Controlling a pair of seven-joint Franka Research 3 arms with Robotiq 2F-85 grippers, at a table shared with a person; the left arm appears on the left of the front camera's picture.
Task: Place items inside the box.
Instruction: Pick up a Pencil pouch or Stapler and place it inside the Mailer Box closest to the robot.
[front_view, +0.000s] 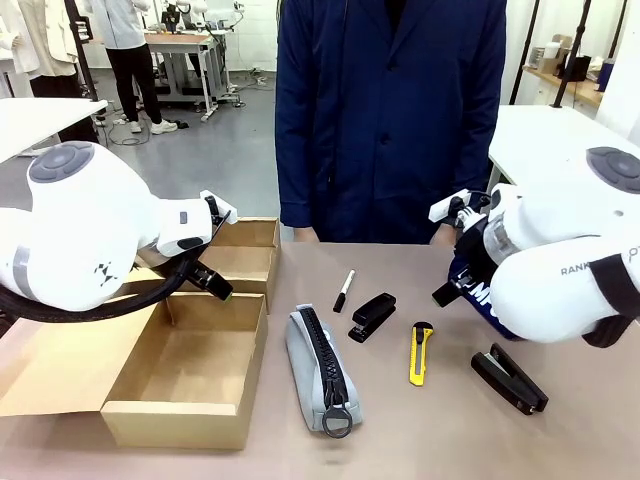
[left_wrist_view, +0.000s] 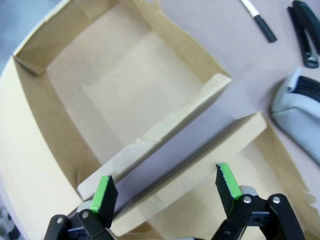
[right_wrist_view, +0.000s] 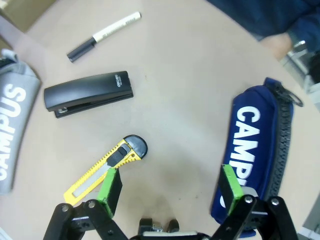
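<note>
Two open cardboard boxes sit at the table's left. My left gripper (left_wrist_view: 165, 186) hangs open above a box's (left_wrist_view: 35, 100) flap edge, nothing between its fingers; one finger (front_view: 215, 283) is visible from the front. Right of the boxes lie a grey zip pencil case (front_view: 322, 370), a black-and-white marker (front_view: 344, 290), a black stapler (front_view: 372, 316), a yellow utility knife (front_view: 421, 352) and a second black stapler (front_view: 508, 378). My right gripper (right_wrist_view: 171, 187) is open over bare table, between the knife (right_wrist_view: 107, 167) and the navy "CAMPUS" pouch (right_wrist_view: 257, 150).
A person in a navy coat (front_view: 390, 110) stands at the far edge, one hand (right_wrist_view: 277, 45) near the pouch's far end. The boxes' flaps (front_view: 50, 370) spread out to the left. My right arm's bulk (front_view: 570, 270) covers most of the pouch from the front.
</note>
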